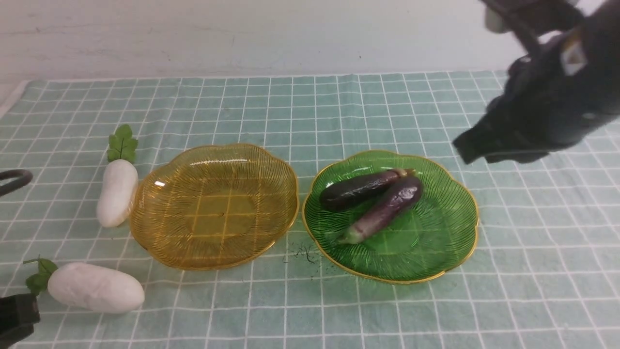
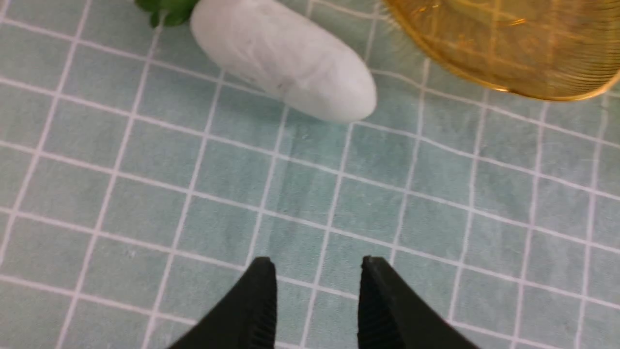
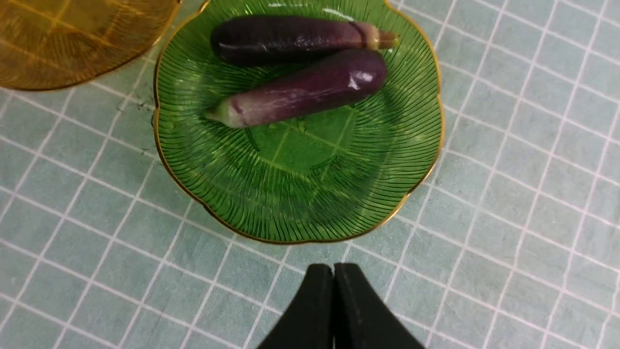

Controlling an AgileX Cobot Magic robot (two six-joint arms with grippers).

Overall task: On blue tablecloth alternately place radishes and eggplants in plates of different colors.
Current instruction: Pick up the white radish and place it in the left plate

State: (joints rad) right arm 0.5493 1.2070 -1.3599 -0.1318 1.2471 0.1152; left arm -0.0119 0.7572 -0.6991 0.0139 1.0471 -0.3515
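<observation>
Right gripper (image 3: 333,265) is pinched together on nothing, well right of the amber plate (image 1: 213,242). Left gripper (image 2: 317,261) is spread and empty, front-left of it.

The green plate (image 1: 436,252) just right of it holds the tan-stemmed eggplant (image 1: 361,189) and green-stemmed eggplant (image 1: 387,208). On the blue tablecloth (image 1: 533,271), one radish (image 1: 116,194) sits snug against its left rim and the other radish (image 1: 94,287) lies front-left.

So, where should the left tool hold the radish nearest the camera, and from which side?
Grip the near radish at its plump white middle, coming from above with the open left tool closing across the short width. It lies flat on the cloth; the leaf end is thin and would likely slip.
</observation>
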